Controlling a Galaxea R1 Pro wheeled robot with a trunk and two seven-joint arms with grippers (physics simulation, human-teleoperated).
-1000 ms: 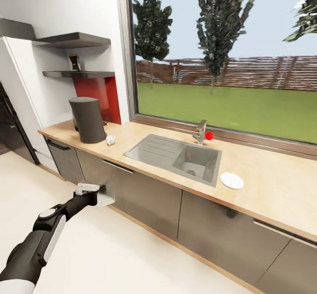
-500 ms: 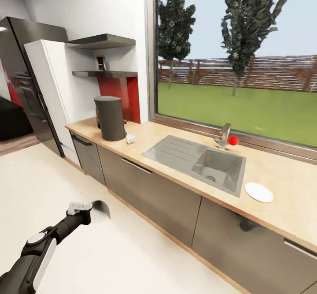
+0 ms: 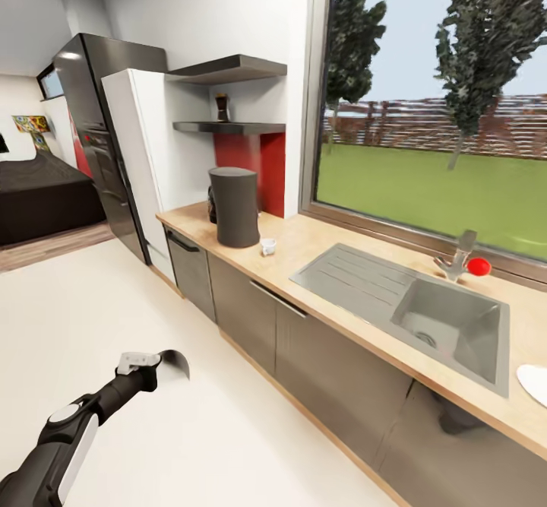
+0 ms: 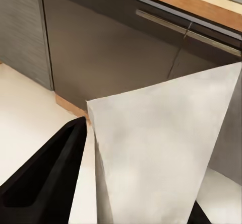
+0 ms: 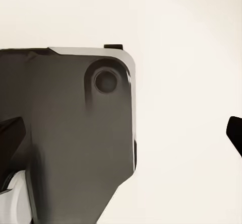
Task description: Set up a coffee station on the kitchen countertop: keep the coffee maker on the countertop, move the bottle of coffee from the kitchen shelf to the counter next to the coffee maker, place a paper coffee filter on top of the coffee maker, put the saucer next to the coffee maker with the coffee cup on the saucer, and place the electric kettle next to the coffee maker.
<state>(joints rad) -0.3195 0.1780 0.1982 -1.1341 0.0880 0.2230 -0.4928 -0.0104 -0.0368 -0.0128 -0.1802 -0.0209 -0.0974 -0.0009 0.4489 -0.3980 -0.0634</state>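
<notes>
My left gripper (image 3: 150, 361) hangs low over the floor, shut on the paper coffee filter (image 3: 175, 362). In the left wrist view that pale grey filter (image 4: 161, 148) stands up between the dark fingers (image 4: 45, 178), facing the grey cabinet fronts. On the kitchen countertop (image 3: 319, 245) stands a tall dark grey appliance (image 3: 235, 207) with a darker item partly hidden behind it. The tiny white coffee cup (image 3: 267, 246) sits just right of it. The saucer (image 3: 535, 382) lies cut off at the right edge. The bottle of coffee (image 3: 221, 107) stands on the kitchen shelf (image 3: 228, 127). My right gripper (image 5: 121, 133) is open over the floor.
A steel sink (image 3: 425, 302) with a tap and a red ball (image 3: 479, 266) is set in the counter. A white cabinet (image 3: 140, 165) and a dark fridge (image 3: 95, 127) stand at the counter's far end. Pale floor (image 3: 114, 302) stretches between me and the cabinets.
The camera has swung left, so counter, sink and saucer slid right in the picture and the fridge came into view. The left gripper still holds the filter.
</notes>
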